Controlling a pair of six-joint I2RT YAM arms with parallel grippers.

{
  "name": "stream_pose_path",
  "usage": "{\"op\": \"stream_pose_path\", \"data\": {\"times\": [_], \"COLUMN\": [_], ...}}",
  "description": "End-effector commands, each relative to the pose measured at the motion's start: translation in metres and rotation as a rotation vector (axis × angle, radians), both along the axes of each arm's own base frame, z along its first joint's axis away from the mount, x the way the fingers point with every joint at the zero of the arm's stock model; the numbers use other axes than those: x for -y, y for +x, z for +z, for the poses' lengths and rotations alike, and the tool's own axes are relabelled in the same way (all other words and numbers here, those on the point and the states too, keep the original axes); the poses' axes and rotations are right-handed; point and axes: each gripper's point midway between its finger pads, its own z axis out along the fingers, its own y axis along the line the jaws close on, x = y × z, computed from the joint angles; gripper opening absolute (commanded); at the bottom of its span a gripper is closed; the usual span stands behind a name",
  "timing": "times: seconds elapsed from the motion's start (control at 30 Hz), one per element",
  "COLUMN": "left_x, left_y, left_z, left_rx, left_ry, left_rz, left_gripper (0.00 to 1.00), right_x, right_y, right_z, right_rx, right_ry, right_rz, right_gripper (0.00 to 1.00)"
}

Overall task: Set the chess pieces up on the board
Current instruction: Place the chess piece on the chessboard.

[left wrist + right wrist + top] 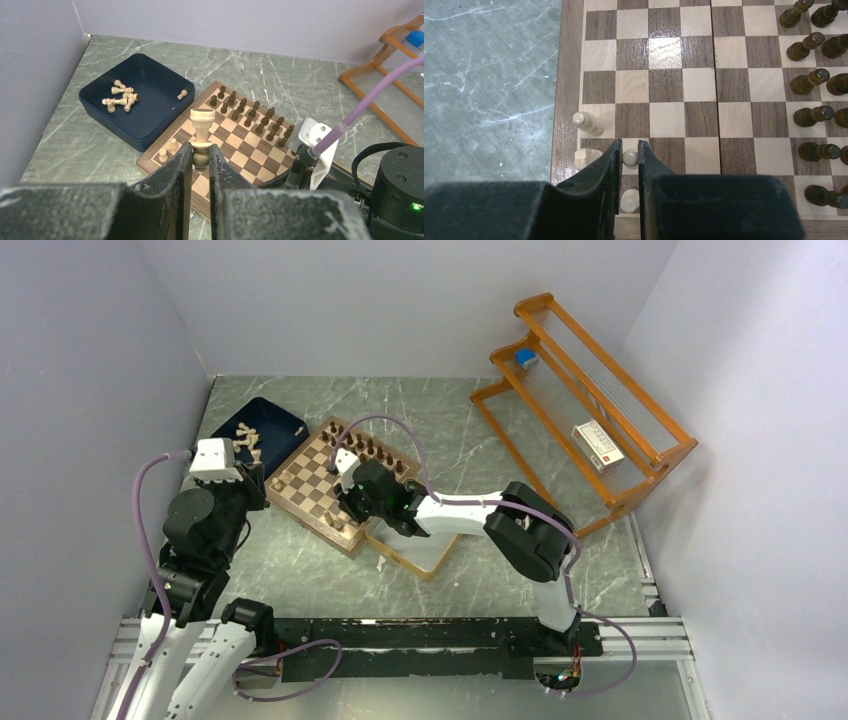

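Note:
The board (318, 490) lies mid-table, with two rows of dark pieces (250, 116) along its far edge; they also show in the right wrist view (819, 100). My left gripper (201, 152) is shut on a tall pale piece (203, 125) and holds it high up, off the board's left side. My right gripper (628, 150) is low over the board (674, 95), shut on the round head of a pale pawn (629, 157) that stands on a square. Three more pale pieces (589, 123) stand close around it. Several loose pale pieces (121, 96) lie in the navy tray (150, 85).
The navy tray (285, 420) touches the board's far-left side. A gold-rimmed shallow tin (432, 558) lies under the right arm beside the board. A wooden rack (590, 410) holding a small box stands at the back right. Walls enclose the table.

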Motion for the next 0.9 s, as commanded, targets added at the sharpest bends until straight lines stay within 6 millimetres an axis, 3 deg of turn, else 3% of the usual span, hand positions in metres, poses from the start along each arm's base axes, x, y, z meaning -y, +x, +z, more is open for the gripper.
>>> {"op": "stream_pose_path", "data": {"times": [0.0, 0.87], "left_x": [0.000, 0.001], "left_y": [0.000, 0.000], "left_z": [0.004, 0.004], "left_rx": [0.025, 0.022], "left_ry": [0.000, 0.000], "left_rz": [-0.003, -0.006], "left_gripper": [0.10, 0.09], "right_x": [-0.011, -0.007], "right_y": [0.006, 0.000], "right_z": [0.006, -0.017], "right_rx": [0.031, -0.008], "right_ry": [0.028, -0.021], "right_rz": [-0.012, -0.017], "right_gripper": [0.08, 0.13]}}
